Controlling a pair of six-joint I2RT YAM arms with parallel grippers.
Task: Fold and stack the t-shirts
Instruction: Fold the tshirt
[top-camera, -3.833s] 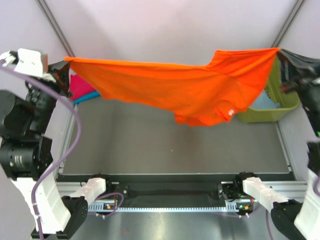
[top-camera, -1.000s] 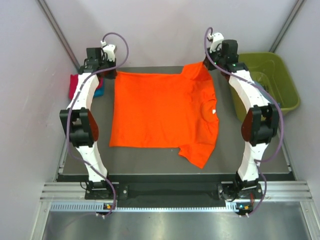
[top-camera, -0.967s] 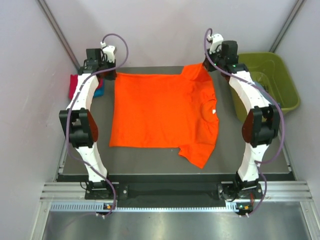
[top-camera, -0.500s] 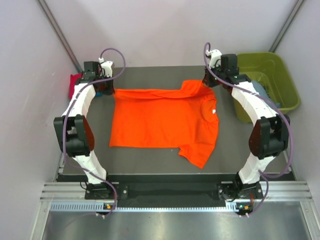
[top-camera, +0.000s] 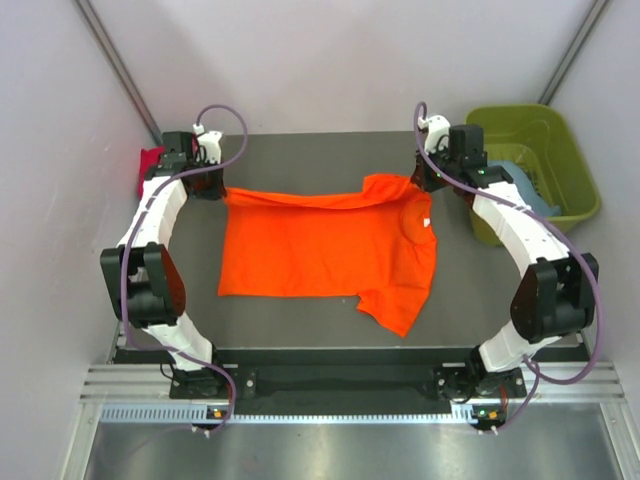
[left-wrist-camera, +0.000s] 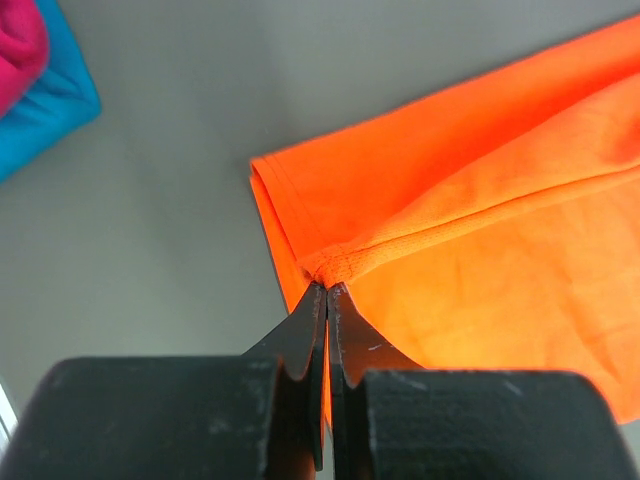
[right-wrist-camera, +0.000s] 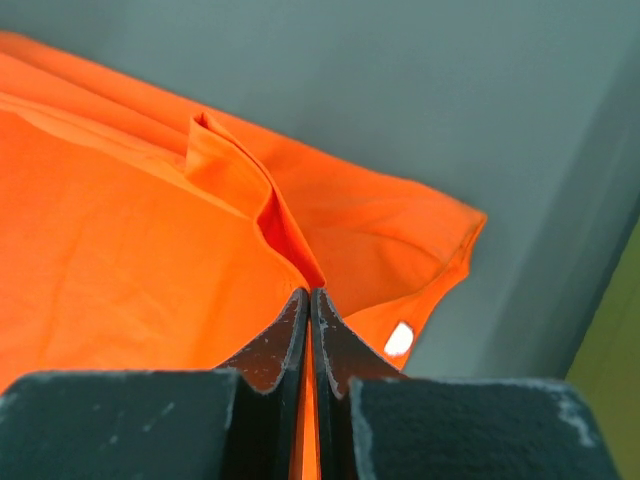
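Note:
The bright orange t-shirt (top-camera: 325, 245) lies spread on the dark tabletop, its far edge folded toward the near side. My left gripper (top-camera: 215, 188) is shut on the shirt's far left corner (left-wrist-camera: 320, 265). My right gripper (top-camera: 428, 182) is shut on the far right edge of the orange t-shirt (right-wrist-camera: 300, 250) near the collar; a white label (right-wrist-camera: 398, 340) shows there. A crimson-pink t-shirt (top-camera: 150, 168) lies at the far left edge, and in the left wrist view it (left-wrist-camera: 20, 40) rests on a light blue one (left-wrist-camera: 55, 105). More light blue cloth (top-camera: 520, 185) lies inside the tub.
An olive-green plastic tub (top-camera: 565, 150) stands at the far right, close behind my right arm. The grey walls enclose the table on the left, far and right sides. One sleeve of the orange shirt (top-camera: 395, 310) points toward the near edge.
Both grippers have drawn the shirt's far edge toward the near side, folding it over; earlier the shirt hung in the air, then lay partly on the table, its far edge still held up.

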